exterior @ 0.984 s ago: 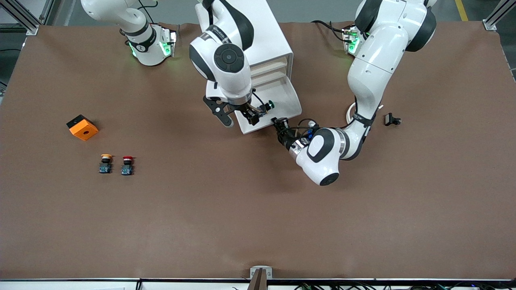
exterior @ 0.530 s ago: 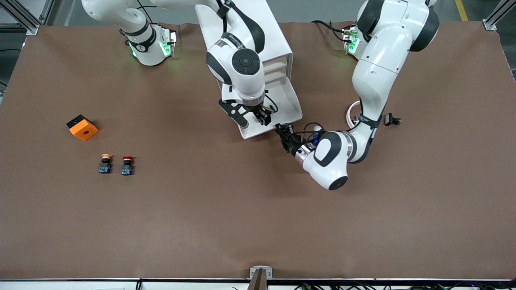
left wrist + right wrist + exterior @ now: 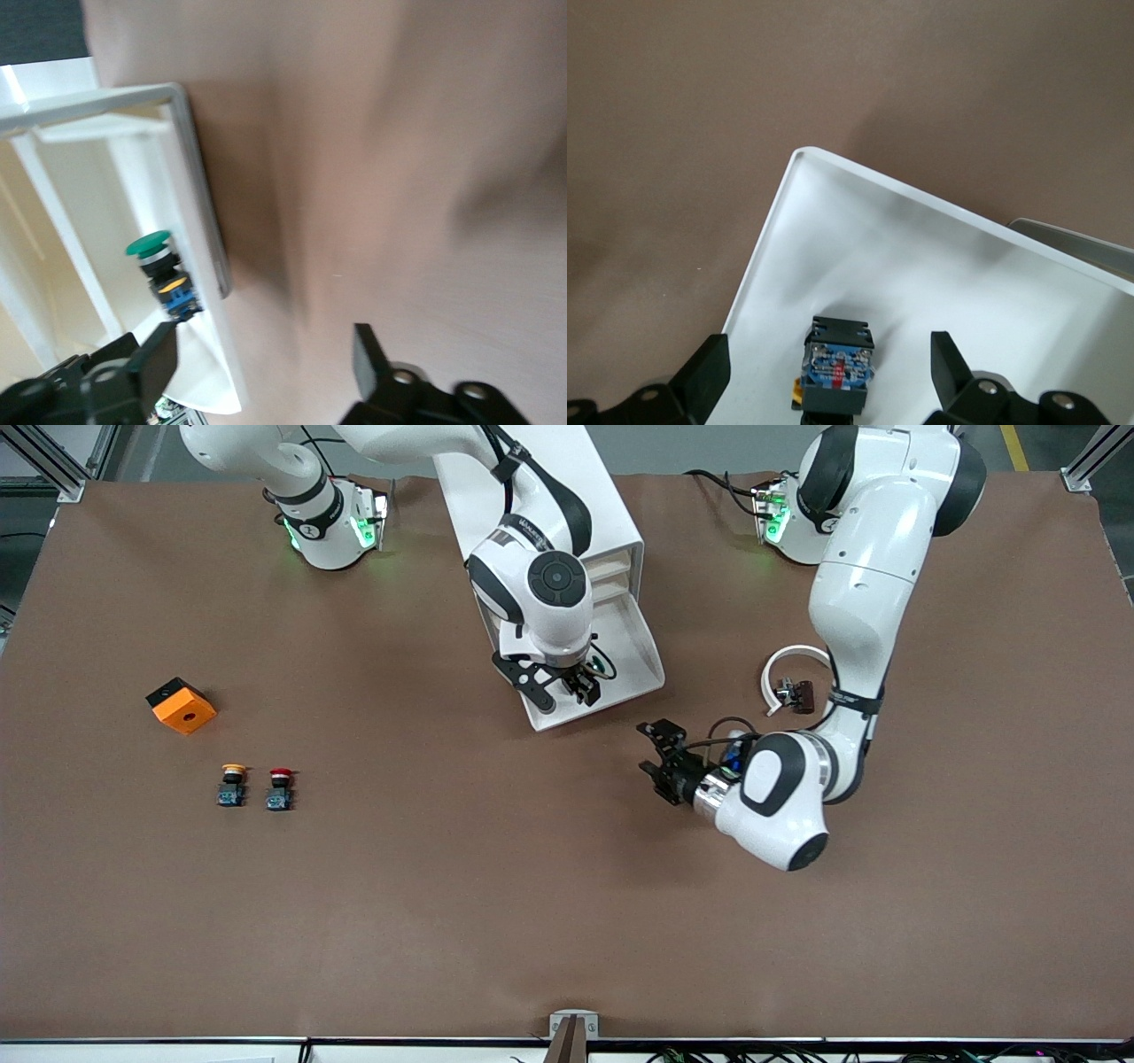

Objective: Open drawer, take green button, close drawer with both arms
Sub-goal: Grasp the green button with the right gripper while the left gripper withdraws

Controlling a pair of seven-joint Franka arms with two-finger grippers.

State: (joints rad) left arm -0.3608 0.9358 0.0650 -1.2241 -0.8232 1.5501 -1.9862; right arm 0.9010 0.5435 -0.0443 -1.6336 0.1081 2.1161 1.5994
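The lowest drawer (image 3: 653, 657) of the white cabinet (image 3: 611, 509) stands pulled open. The green-capped button (image 3: 601, 664) lies inside it. In the right wrist view its blue base (image 3: 837, 367) sits between my open fingers on the drawer's white floor (image 3: 859, 239). My right gripper (image 3: 586, 688) (image 3: 828, 356) is above the drawer, open, with one finger on each side of the button. My left gripper (image 3: 654, 760) (image 3: 266, 354) is open and empty over bare table, apart from the drawer's front. The left wrist view also shows the button (image 3: 159, 266) and the drawer's rim (image 3: 190, 177).
An orange block (image 3: 181, 706), a yellow-capped button (image 3: 233, 784) and a red-capped button (image 3: 279, 788) lie toward the right arm's end. A white ring (image 3: 784, 657) with a small dark part (image 3: 795, 693) lies beside the left arm.
My left gripper has drawn away from the drawer's front toward the front camera. My right gripper has shifted along the drawer and now straddles the button from above.
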